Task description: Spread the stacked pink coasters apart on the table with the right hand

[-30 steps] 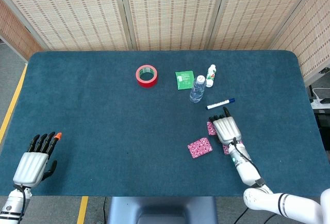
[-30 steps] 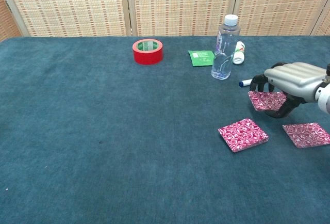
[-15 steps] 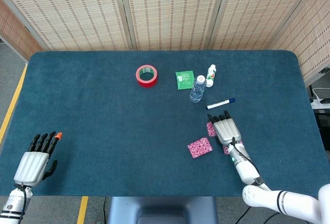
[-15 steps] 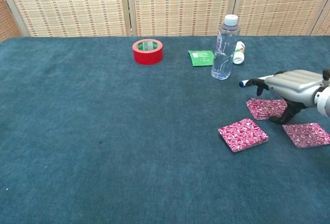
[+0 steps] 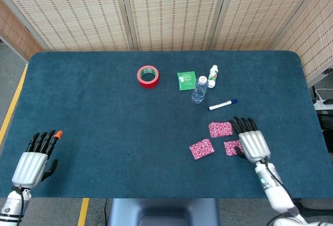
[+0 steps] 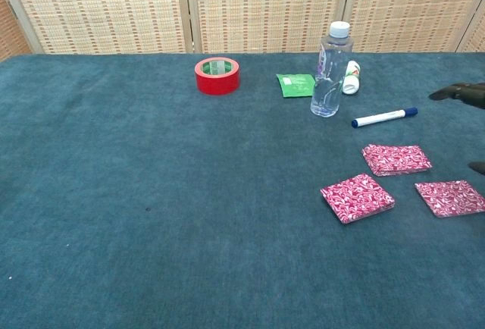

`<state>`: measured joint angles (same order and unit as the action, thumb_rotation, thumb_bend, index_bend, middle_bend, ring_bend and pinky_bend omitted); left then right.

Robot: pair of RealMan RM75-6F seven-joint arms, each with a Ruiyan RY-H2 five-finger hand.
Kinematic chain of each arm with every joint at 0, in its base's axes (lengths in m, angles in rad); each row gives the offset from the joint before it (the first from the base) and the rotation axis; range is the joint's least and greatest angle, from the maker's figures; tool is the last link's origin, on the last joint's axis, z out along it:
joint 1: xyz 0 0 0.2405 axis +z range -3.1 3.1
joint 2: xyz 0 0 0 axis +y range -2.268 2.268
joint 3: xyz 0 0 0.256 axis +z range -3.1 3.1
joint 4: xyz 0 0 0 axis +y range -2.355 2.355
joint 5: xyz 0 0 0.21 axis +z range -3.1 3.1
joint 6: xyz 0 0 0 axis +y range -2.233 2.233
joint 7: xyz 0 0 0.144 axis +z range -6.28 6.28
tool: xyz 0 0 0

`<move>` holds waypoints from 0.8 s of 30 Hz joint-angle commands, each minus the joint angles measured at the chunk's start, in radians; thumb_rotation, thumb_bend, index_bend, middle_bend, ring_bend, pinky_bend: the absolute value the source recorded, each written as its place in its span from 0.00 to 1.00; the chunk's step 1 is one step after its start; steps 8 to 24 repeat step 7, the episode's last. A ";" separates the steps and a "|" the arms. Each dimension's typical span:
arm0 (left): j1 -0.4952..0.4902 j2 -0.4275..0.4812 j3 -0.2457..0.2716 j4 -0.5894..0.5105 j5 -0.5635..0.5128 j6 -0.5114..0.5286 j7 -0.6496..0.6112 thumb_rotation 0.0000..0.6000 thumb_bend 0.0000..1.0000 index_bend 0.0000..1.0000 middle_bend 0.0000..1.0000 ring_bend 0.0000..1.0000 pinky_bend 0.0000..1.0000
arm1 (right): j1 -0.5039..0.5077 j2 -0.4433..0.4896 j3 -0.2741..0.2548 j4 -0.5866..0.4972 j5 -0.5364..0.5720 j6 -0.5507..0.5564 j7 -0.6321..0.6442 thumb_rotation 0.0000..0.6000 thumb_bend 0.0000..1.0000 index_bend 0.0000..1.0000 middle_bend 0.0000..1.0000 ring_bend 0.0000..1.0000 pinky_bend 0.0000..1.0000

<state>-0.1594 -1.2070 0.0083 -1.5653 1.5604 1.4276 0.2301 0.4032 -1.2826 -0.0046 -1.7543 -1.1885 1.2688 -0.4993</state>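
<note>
Three pink patterned coasters lie apart on the blue cloth. One coaster (image 5: 220, 129) (image 6: 396, 158) is furthest back, a second (image 5: 201, 149) (image 6: 357, 197) sits nearer the front left, and a third (image 5: 232, 147) (image 6: 450, 197) lies to the right. My right hand (image 5: 251, 140) hovers flat with fingers spread, just right of the third coaster and overlapping its right edge in the head view; only its dark fingertips (image 6: 458, 92) show at the chest view's right edge. It holds nothing. My left hand (image 5: 35, 158) hovers open at the table's front left corner.
Behind the coasters lie a blue-capped marker (image 5: 222, 104) (image 6: 384, 117), a clear water bottle (image 5: 199, 89) (image 6: 330, 70), a small white bottle (image 5: 212, 75), a green packet (image 5: 186, 79) (image 6: 295, 83) and a red tape roll (image 5: 148, 76) (image 6: 217, 76). Woven screens stand behind the table.
My right hand has lifted off the rear coaster and drawn back to the right, leaving that coaster uncovered on the cloth. The left hand has stayed in place.
</note>
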 commanded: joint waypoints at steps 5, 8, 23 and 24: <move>0.001 -0.023 -0.005 0.037 0.023 0.028 -0.022 1.00 0.45 0.00 0.00 0.00 0.04 | -0.186 0.052 -0.079 0.013 -0.226 0.258 0.121 1.00 0.29 0.00 0.00 0.00 0.00; 0.002 -0.024 -0.005 0.038 0.023 0.030 -0.022 1.00 0.45 0.00 0.00 0.00 0.04 | -0.189 0.049 -0.073 0.018 -0.233 0.254 0.127 1.00 0.29 0.00 0.00 0.00 0.00; 0.002 -0.024 -0.005 0.038 0.023 0.030 -0.022 1.00 0.45 0.00 0.00 0.00 0.04 | -0.189 0.049 -0.073 0.018 -0.233 0.254 0.127 1.00 0.29 0.00 0.00 0.00 0.00; 0.002 -0.024 -0.005 0.038 0.023 0.030 -0.022 1.00 0.45 0.00 0.00 0.00 0.04 | -0.189 0.049 -0.073 0.018 -0.233 0.254 0.127 1.00 0.29 0.00 0.00 0.00 0.00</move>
